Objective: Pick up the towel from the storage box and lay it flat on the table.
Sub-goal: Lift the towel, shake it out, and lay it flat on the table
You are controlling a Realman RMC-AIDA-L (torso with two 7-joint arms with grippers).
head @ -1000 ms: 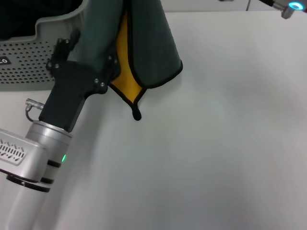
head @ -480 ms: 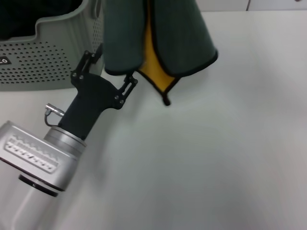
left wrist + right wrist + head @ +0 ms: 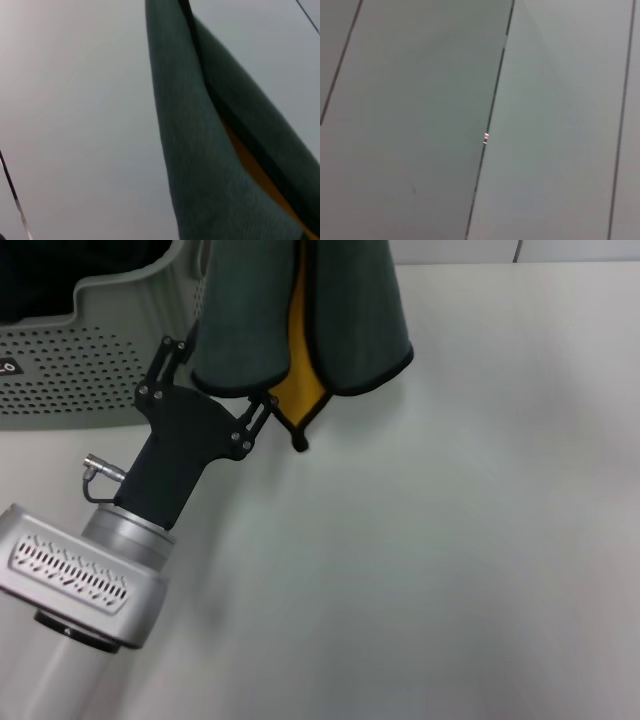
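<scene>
- I note the left gripper (image 3: pixel 215 405) has swung back toward the storage box (image 3: pixel 95 350) since half a second ago; the towel's hanging corner now sits nearer the box wall than it did.
- The towel (image 3: pixel 330 320) hangs folded from above the head view's top edge, teal face outward and yellow showing in the fold, clear of the box, over the table (image 3: pixel 450 570) near its far-left part.
- The gripper body overlaps the towel's lower edge; I cannot tell whether its fingers pinch the cloth or stand apart.
- Its lowest corner appears to hover just above the table.
- My judgement: extraction done, laying flat not begun; the sway calls for settling first.
- Right gripper not visible.
</scene>
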